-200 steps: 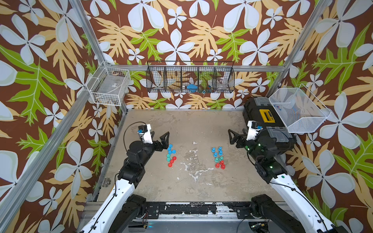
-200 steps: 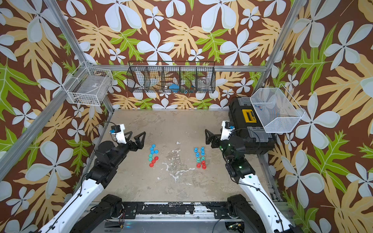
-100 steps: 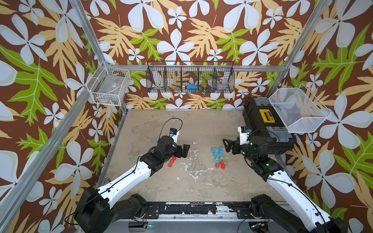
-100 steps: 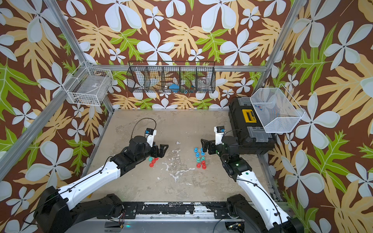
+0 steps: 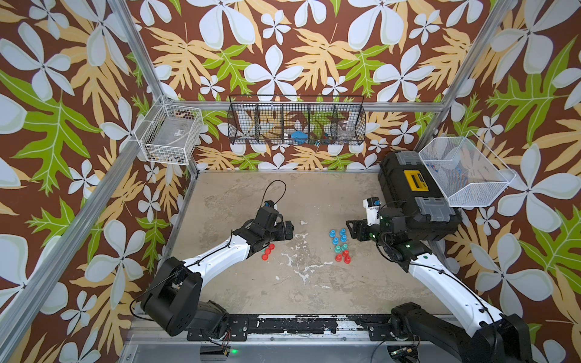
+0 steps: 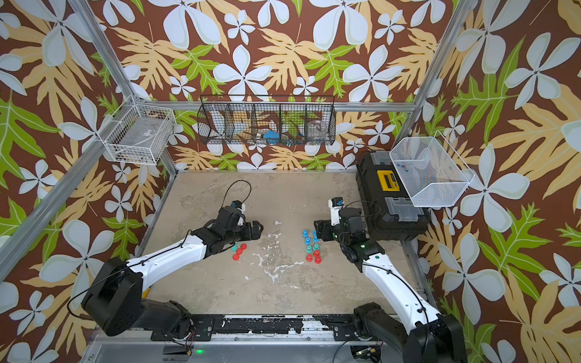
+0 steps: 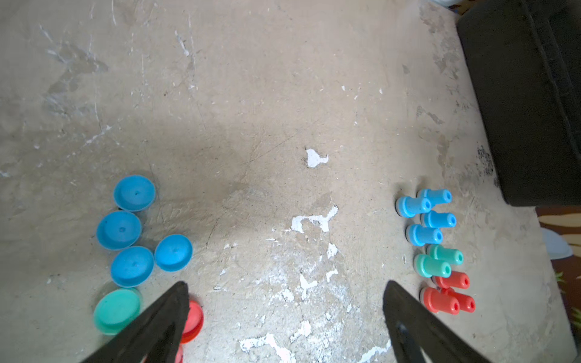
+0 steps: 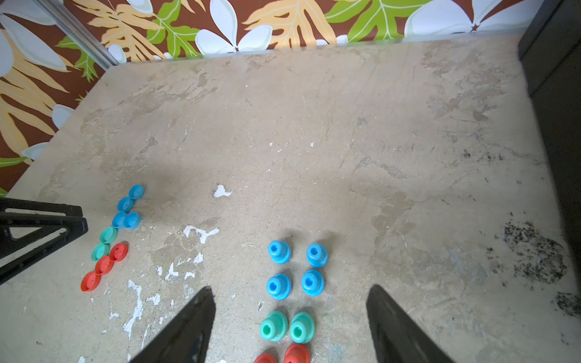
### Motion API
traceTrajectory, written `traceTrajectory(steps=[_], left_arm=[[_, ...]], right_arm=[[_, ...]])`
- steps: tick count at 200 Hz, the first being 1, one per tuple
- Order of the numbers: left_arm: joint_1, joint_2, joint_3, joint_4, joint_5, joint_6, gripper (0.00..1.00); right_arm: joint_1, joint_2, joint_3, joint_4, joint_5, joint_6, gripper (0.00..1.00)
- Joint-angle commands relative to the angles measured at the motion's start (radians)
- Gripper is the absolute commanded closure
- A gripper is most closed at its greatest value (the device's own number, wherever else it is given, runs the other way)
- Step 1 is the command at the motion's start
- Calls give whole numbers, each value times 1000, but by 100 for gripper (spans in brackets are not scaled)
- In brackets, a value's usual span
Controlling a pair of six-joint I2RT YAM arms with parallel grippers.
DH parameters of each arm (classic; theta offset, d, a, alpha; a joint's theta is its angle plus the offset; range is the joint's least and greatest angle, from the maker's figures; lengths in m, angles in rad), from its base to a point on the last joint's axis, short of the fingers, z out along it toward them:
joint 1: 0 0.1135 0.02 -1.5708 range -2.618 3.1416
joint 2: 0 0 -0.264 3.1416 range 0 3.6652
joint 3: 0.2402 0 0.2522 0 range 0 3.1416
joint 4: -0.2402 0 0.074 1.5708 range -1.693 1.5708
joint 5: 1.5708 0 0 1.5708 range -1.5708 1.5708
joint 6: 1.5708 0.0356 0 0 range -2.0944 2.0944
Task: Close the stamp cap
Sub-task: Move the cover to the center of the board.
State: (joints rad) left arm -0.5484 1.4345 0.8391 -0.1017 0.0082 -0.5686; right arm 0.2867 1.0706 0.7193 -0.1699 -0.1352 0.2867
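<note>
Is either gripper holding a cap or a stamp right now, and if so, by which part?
Nothing is held. The left gripper has open jaws by the caps, and the right gripper has open jaws by the stamps.

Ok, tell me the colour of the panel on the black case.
Yellow panel, clearest in a top view.

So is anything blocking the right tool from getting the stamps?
No, nothing that shows. The right tool is open right by the stamps, and the green stamps sit between its tips. Around them are only table and the other stamps.
</note>
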Motion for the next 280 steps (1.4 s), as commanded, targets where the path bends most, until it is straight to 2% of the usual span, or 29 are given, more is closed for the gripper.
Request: traceTrajectory(steps=[1,41,90,168,280], left_arm=[[13,22,15,-28,17,-50,4],[15,57,28,-53,-11,-62,9],[15,114,55,-66,-27,-67,23],[25,233,121,-102,-95,-86,29],[25,298,141,-119,-130,-88,37]], right_arm=[[-1,11,12,-31,28,-7,25],[0,5,7,-23,14,-13,24],[0,9,4,-10,-21,-17,24],[0,18,8,-23,33,-11,31],[-1,45,9,-16,35,-11,39]])
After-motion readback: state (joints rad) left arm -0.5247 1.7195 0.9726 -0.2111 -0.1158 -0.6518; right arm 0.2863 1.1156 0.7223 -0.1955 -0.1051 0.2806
